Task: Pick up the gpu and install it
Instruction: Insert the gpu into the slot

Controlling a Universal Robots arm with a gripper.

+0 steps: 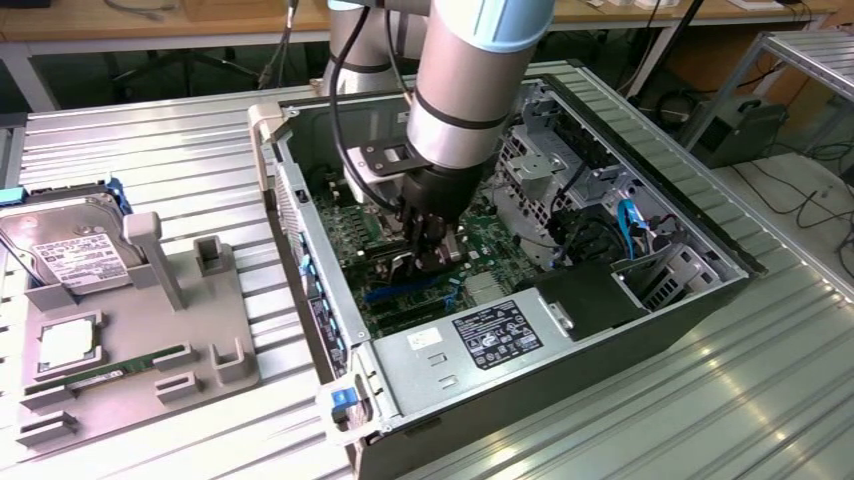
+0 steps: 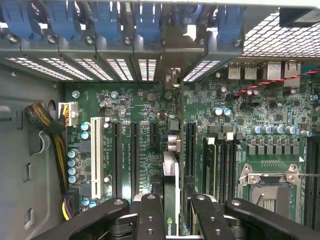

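Observation:
Inside the open computer case [image 1: 667, 300], my gripper [image 1: 430, 256] hangs low over the green motherboard [image 1: 487, 240]. In the wrist view the gpu [image 2: 171, 187] shows edge-on as a thin dark card with a green logo. It stands upright between my black fingers [image 2: 150, 217], and my gripper [image 2: 172, 222] is shut on it. The card runs toward the case's rear slot openings [image 2: 150, 67] and sits between two long black expansion slots [image 2: 134, 155], close to the one beside it [image 2: 190, 145]. I cannot tell whether its lower edge touches a slot.
A grey fixture plate [image 1: 200, 350] on the exterior view's left carries a hard drive [image 1: 74, 245], a green memory stick [image 1: 114, 368] and a square chip [image 1: 67, 345]. Inside the case are the power supply [image 1: 494, 330], a drive cage [image 1: 541, 160], a yellow-black cable bundle [image 2: 45, 125] and the processor socket [image 2: 272, 187].

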